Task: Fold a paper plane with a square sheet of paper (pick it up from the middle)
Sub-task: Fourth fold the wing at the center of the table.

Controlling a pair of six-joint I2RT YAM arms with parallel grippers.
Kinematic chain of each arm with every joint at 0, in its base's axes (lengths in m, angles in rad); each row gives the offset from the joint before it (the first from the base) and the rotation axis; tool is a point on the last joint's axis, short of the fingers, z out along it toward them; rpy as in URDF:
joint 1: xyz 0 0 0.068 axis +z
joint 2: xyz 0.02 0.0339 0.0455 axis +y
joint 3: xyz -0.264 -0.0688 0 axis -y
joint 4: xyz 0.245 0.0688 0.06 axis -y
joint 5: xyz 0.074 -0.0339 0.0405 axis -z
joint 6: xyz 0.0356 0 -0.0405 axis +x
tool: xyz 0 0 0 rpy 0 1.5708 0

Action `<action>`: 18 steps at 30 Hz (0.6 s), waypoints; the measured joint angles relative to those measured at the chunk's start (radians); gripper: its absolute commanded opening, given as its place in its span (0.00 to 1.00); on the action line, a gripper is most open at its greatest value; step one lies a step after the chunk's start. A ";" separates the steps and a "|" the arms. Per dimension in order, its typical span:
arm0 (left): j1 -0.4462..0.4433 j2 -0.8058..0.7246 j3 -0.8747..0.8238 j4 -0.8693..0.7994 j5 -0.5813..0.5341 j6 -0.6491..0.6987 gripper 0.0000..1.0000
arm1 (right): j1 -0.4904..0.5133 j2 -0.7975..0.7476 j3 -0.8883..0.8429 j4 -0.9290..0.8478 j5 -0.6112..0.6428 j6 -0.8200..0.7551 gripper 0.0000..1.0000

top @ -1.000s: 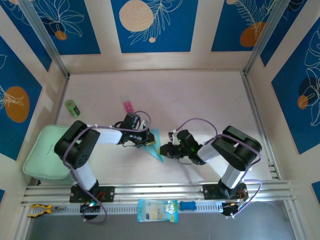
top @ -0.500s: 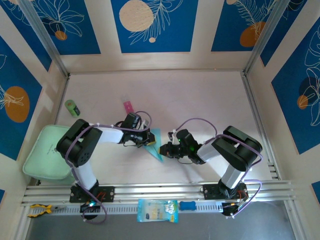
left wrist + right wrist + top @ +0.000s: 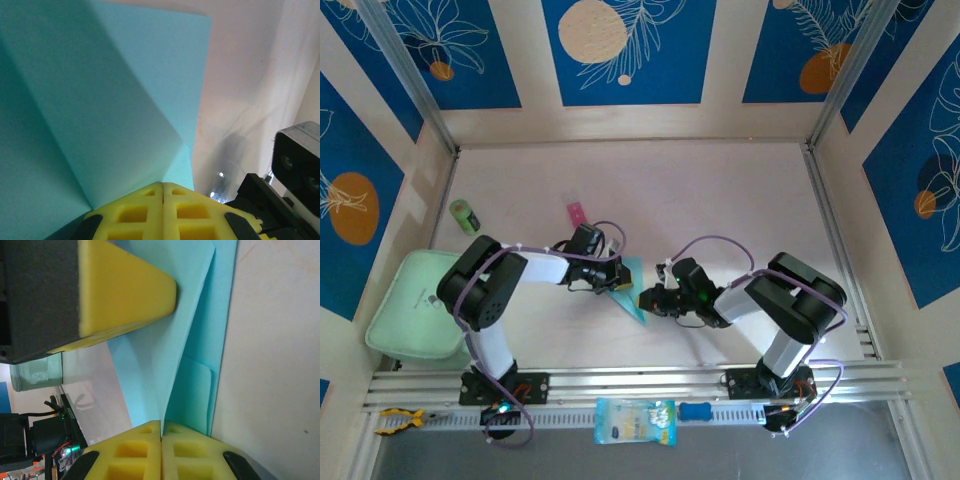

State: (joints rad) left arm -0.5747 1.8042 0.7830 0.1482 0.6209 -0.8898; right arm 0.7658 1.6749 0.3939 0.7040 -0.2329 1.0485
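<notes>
The light cyan sheet of paper [image 3: 633, 305] lies on the table between the two arms, folded into a narrow pointed wedge like a paper plane. My left gripper [image 3: 616, 284] is shut at the sheet's left edge. In the left wrist view its yellow fingertips [image 3: 150, 192] meet against the paper [image 3: 100, 100]. The right wrist view shows that left finger [image 3: 125, 295] lying on the paper [image 3: 165, 350]. My right gripper [image 3: 644, 298] meets the wedge from the right. It [image 3: 161, 424] is shut on a raised fold that runs into the seam between its fingers.
A small pink block [image 3: 576, 213] lies behind the left gripper and a green cylinder [image 3: 466, 215] sits at far left. A mint-green tub [image 3: 410, 305] lies by the left arm. On the front rail rest a printed packet [image 3: 634, 420] and a yellow clamp [image 3: 398, 420].
The left arm's elbow has drifted slightly to the right. Both grippers and the paper stay in place.
</notes>
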 measured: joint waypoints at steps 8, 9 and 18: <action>0.000 0.005 0.006 -0.007 0.004 0.013 0.03 | 0.016 -0.050 0.010 -0.100 0.023 -0.008 0.13; 0.000 0.005 0.006 -0.008 0.004 0.014 0.03 | 0.018 -0.058 0.010 -0.115 0.023 -0.008 0.13; 0.000 0.005 0.008 -0.012 0.005 0.028 0.03 | 0.038 -0.084 0.010 -0.175 0.031 -0.006 0.09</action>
State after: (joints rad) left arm -0.5747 1.8095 0.7910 0.1364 0.6254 -0.8616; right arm 0.8036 1.5913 0.4038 0.5289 -0.2024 1.0420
